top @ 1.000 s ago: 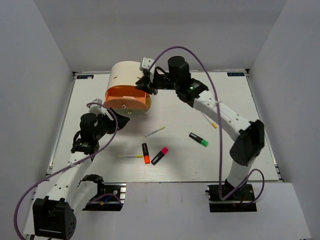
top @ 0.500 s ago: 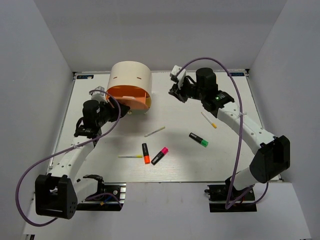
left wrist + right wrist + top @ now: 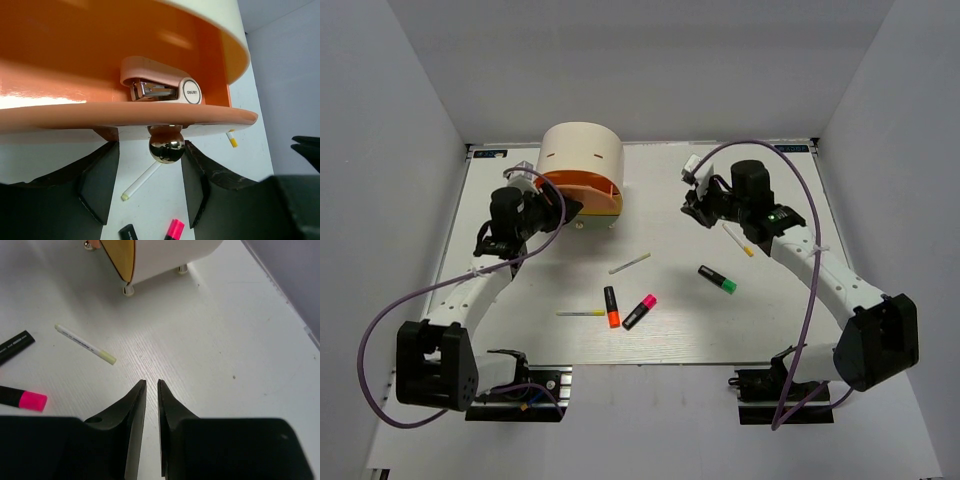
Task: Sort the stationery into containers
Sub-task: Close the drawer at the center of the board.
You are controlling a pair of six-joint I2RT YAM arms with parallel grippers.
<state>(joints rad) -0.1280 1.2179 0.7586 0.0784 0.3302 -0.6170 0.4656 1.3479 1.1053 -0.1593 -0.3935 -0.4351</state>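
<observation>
— Item: orange drawer (image 3: 110, 116)?
— Glossy, standing open, pink stapler (image 3: 160, 86) inside; its round brass knob (image 3: 166, 145) sits between the left gripper's (image 3: 150, 167) spread fingers.
— Right gripper (image 3: 150, 390)?
— Fingers almost together, empty, above the tabletop (image 3: 210, 350).

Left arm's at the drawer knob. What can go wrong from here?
1. The knob is round, shiny and sits off-centre in the open left gripper; a pinch may slip off.
2. The right gripper is clear of the cabinet, so a pull may drag it instead of sliding the drawer.
3. The stapler inside leaves less room.
</observation>
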